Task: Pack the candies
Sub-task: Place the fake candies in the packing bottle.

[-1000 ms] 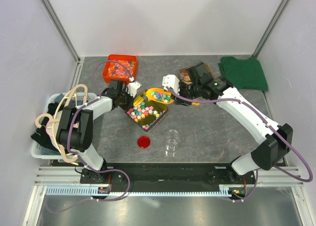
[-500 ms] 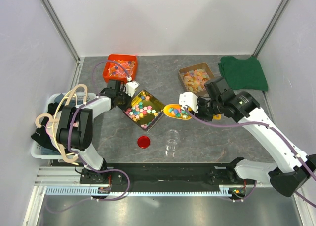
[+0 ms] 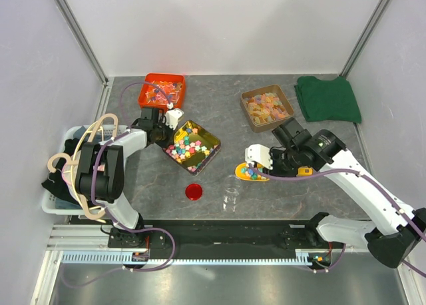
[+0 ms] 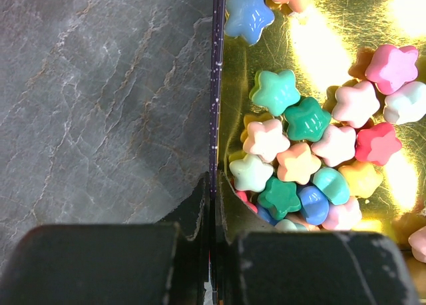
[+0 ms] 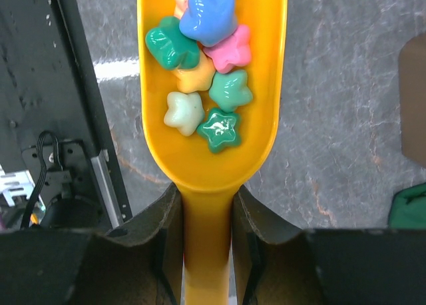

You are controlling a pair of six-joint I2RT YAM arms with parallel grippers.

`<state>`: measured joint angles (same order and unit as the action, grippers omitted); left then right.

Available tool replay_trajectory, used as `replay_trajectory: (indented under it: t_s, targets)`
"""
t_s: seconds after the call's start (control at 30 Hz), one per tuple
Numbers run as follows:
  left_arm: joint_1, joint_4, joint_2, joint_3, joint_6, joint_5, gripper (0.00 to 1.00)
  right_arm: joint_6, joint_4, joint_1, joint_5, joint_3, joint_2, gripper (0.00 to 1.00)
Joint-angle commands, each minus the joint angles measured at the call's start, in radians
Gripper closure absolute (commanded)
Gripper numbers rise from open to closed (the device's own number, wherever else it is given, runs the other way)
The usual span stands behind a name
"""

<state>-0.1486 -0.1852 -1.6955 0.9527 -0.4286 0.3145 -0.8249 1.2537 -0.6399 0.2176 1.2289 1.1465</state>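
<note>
Candies (image 4: pixel 307 118): glossy, star-shaped, pastel mix. Most lie in the gold tin tray (image 4: pixel 333 45), mirror-bright inside. Left gripper (image 4: pixel 214 215) is pinched tight on the tray's thin rim. Right gripper (image 5: pixel 208 252) clamps the handle of a smooth yellow plastic scoop (image 5: pixel 213 165) with a small heap of candies in its bowl. The scoop is near the clear cup (image 3: pixel 231 197), possibly short of its rim. Grey marbled tabletop (image 4: pixel 100 85); pale walls.

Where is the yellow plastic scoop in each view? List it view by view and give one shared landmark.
Top external: the yellow plastic scoop lies right of centre, near the front.
Right wrist: it fills the centre, carrying star-shaped candies, its handle in the right gripper.
Left wrist: not in it; only the gold tray shows.
Shared landmark: the grey marbled tabletop.
</note>
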Motion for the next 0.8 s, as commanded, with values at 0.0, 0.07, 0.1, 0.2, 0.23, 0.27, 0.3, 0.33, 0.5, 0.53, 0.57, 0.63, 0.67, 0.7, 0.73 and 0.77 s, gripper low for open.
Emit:
replay_trajectory:
  t_s: [0.0,0.07,0.1,0.2,0.23,0.27,0.3,0.33,0.5,0.53,0.57,0.63,0.67,0.7,0.73,0.77]
  targets:
    - [0.014,0.036,0.005,0.047,0.001,0.017,0.98,-0.010,0.064,-0.050,-0.063,0.023,-0.014,1.00]
    - [0.014,0.036,0.002,0.047,0.001,0.018,0.98,-0.005,0.076,-0.064,-0.086,0.024,-0.002,1.00]
    - [0.015,0.036,0.003,0.047,0.001,0.018,0.98,-0.003,0.081,-0.075,-0.092,0.030,0.002,1.00]
    - [0.015,0.035,0.002,0.046,-0.001,0.021,0.98,0.004,0.087,-0.095,-0.109,0.052,0.024,1.00]
    - [0.017,0.035,-0.001,0.046,-0.001,0.020,0.98,0.006,0.090,-0.099,-0.113,0.057,0.030,1.00]
    - [0.015,0.035,-0.001,0.046,-0.002,0.020,0.98,0.007,0.092,-0.104,-0.119,0.060,0.042,1.00]
    - [0.015,0.035,0.000,0.046,-0.002,0.021,0.98,0.010,0.090,-0.113,-0.129,0.069,0.047,1.00]
    - [0.015,0.035,0.000,0.046,-0.002,0.021,0.98,0.010,0.092,-0.116,-0.130,0.073,0.056,1.00]
    - [0.017,0.035,-0.004,0.044,-0.002,0.031,0.98,0.021,0.089,-0.139,-0.144,0.109,0.088,1.00]
    - [0.017,0.035,-0.004,0.046,-0.002,0.031,0.98,0.023,0.089,-0.142,-0.147,0.112,0.096,1.00]
    - [0.017,0.035,-0.007,0.044,-0.004,0.032,0.98,0.021,0.089,-0.145,-0.149,0.116,0.098,1.00]
    - [0.017,0.035,-0.009,0.044,-0.002,0.031,0.98,0.023,0.090,-0.155,-0.162,0.116,0.104,1.00]
    - [0.017,0.033,-0.007,0.044,-0.002,0.031,0.98,0.023,0.090,-0.158,-0.167,0.112,0.104,1.00]
    - [0.017,0.035,-0.007,0.044,-0.002,0.032,0.98,0.021,0.092,-0.162,-0.170,0.109,0.105,1.00]
    - [0.017,0.033,-0.007,0.044,-0.002,0.034,0.98,0.021,0.093,-0.165,-0.178,0.106,0.104,1.00]
    - [0.017,0.035,-0.010,0.047,-0.002,0.034,0.98,0.021,0.095,-0.167,-0.179,0.106,0.107,1.00]
